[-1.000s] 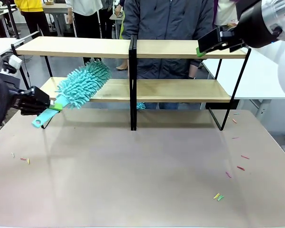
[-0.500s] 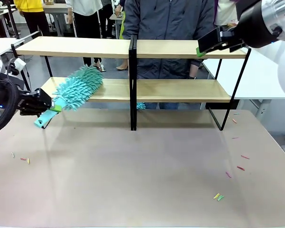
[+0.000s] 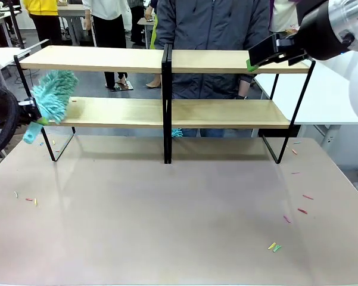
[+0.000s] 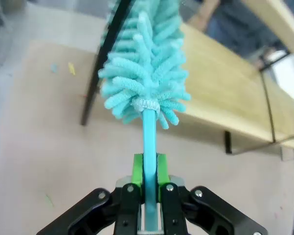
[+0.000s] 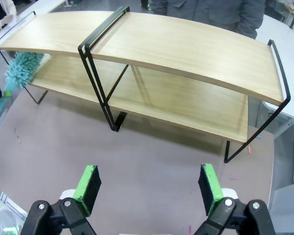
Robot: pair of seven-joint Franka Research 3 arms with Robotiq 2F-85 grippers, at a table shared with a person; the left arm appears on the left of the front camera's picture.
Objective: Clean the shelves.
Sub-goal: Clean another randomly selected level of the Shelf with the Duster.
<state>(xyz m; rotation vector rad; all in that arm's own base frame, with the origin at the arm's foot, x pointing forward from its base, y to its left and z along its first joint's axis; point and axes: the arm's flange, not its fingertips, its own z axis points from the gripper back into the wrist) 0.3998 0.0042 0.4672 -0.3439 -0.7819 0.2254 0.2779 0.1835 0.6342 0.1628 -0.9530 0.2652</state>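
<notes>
Two-tier light-wood black-framed shelves [image 3: 226, 113] seeming rigid; left pincer [image 4: 147, 170] gripping soft, light teal duster [image 3: 52, 95] by handle at shelves' left end; right pincer [image 5: 149, 188] hanging open.

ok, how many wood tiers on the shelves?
2. The shelves have an upper tier and a lower tier directly beneath it; none appears hidden.

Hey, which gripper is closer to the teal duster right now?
Left. The left gripper is shut on the handle of the duster, at the left end of the shelves. The right gripper hangs open up near the shelves' right end, well away from the duster.
</notes>
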